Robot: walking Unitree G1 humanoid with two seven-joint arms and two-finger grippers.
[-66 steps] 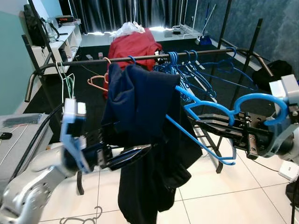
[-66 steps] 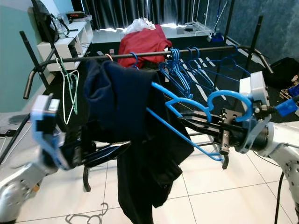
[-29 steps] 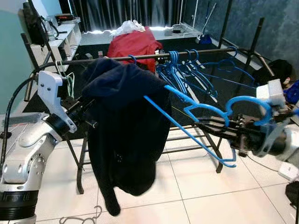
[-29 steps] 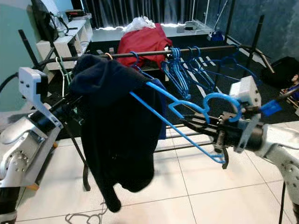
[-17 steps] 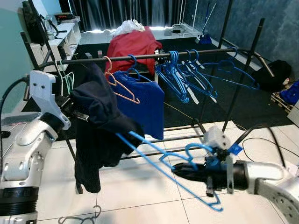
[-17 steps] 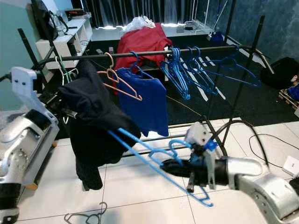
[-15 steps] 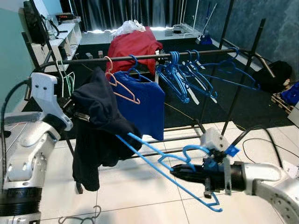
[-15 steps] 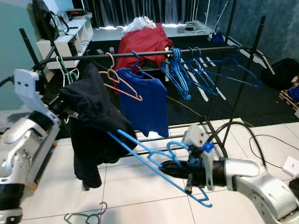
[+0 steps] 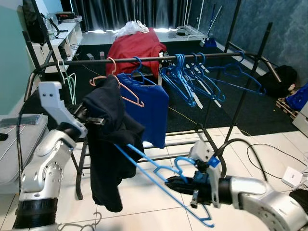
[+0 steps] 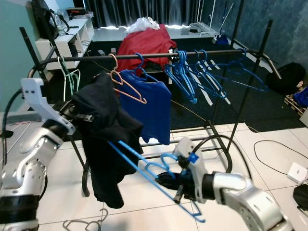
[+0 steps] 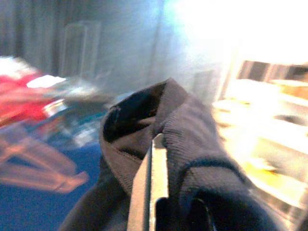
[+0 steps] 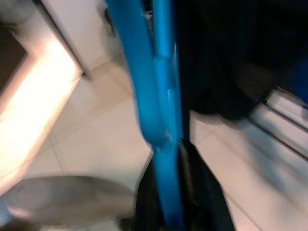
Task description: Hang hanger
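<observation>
Hanger (image 9: 166, 185), blue plastic, is lying tilted in front of the garment rack (image 9: 159, 58), low above the white tiled floor (image 9: 144, 202). The right gripper (image 9: 174, 184) is clamping it near the base of the hook, with both black fingers closed tight on the blue bar, as the right wrist view is showing (image 12: 161, 144). The hanger's upper end is reaching into the dark navy garment (image 9: 113, 144), and its lower end is pointing toward the floor at the robot's right.

The left gripper (image 9: 94, 120) is holding the garment's upper fold, raised just in front of the rail's left end; 1 finger (image 11: 153, 192) is showing against the knit fabric, pinched into it. The garment is hanging free below, its hem clear of the floor.

On the rail, a pink hanger (image 9: 115, 79) is hanging just left of a blue shirt (image 9: 149, 113). A cluster of empty blue hangers (image 9: 197, 79) is occupying the rail's middle and right. White and green hangers are hanging between the pink hanger and the rail's left bend. A red cloth (image 9: 137, 43) is lying behind the rack.

A cable (image 9: 269, 154) is running across the tiles at the right. A wire hanger (image 10: 89, 222) is lying on the floor near the robot's left side.
</observation>
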